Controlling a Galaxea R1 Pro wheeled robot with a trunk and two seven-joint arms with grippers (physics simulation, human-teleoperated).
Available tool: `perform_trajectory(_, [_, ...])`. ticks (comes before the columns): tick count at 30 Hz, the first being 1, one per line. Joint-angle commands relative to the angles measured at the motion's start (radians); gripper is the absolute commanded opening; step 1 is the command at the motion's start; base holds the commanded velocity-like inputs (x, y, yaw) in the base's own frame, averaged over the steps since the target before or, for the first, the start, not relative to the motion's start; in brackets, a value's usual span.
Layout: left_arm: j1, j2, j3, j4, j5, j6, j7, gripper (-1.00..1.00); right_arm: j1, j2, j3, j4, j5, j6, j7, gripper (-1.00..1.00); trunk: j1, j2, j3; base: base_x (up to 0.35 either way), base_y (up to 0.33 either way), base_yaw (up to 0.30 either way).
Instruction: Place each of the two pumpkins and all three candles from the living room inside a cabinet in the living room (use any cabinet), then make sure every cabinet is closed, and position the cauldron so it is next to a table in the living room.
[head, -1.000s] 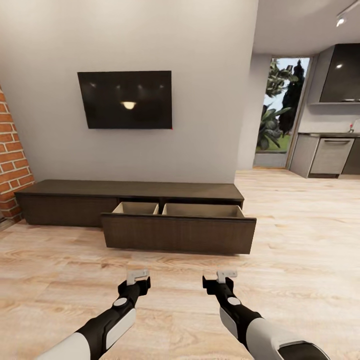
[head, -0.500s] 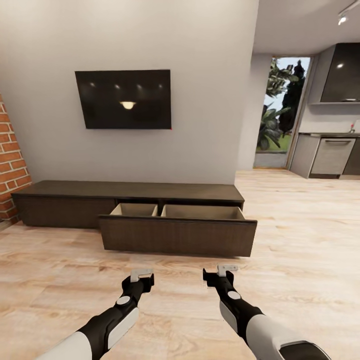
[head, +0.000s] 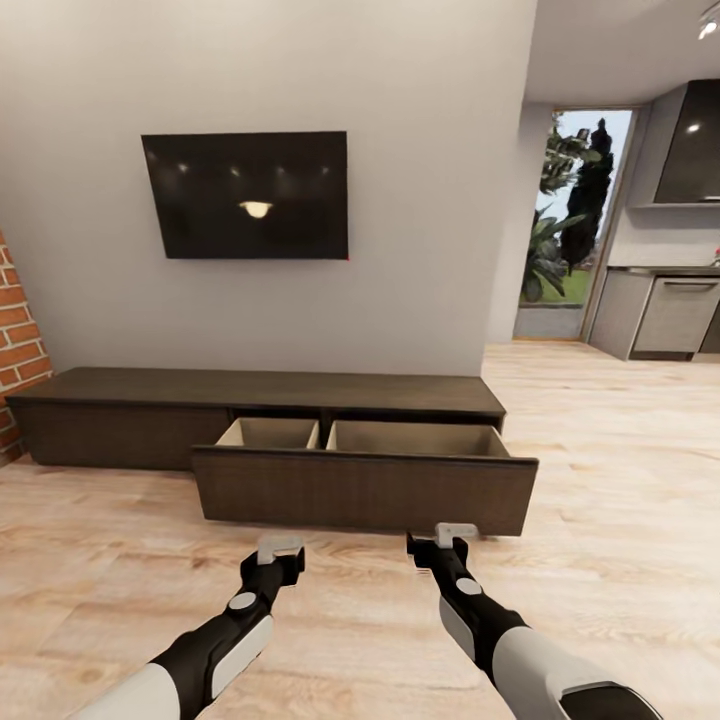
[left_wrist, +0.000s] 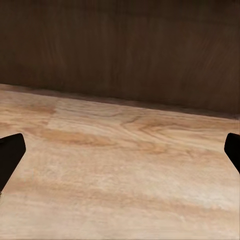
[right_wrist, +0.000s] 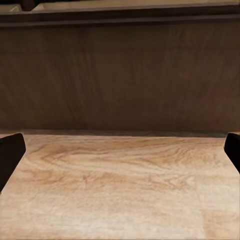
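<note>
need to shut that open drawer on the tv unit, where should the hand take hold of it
Nothing to grip: the drawer front is a flat, handleless panel. Come at it from the room side and push flat against its face near the middle. The only graspable part is its top edge, above the pale interior. Both the left hand and right hand are open and face it.

A pale grey wall (head: 420, 200) faces the camera, with a black flat television (head: 247, 195) mounted on it; a ceiling lamp reflects in its screen. A strip of red brick wall (head: 15, 340) shows at the far left. Light wood plank flooring (head: 620, 480) runs across the room. At the right the space opens to a kitchen with grey cupboards (head: 675, 315) and a dark upper unit (head: 695, 145). Between them, a tall glass door (head: 575, 220) shows green plants and daylight outside. The ceiling is white.
</note>
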Motion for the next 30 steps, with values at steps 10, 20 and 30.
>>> perform_trajectory(10, [-0.001, 0.002, -0.009, -0.001, 0.011, -0.008, 0.007, 1.00, -0.001, 0.000, 0.007, -0.006, -0.007, 0.000, -0.006, 1.00, 0.000, 0.000, 0.008, 0.046, 0.005, -0.139])
perform_trajectory(20, [-0.001, 0.004, -0.007, -0.005, 0.011, -0.009, 0.009, 1.00, -0.001, 0.001, 0.013, -0.005, -0.004, 0.003, -0.006, 1.00, 0.000, 0.000, 0.010, 0.084, 0.038, -0.033])
perform_trajectory(30, [-0.001, 0.004, -0.006, -0.007, 0.011, -0.014, 0.020, 1.00, -0.001, 0.001, 0.011, 0.001, -0.007, -0.001, -0.006, 1.00, 0.002, -0.001, -0.001, 0.018, 0.009, 0.000])
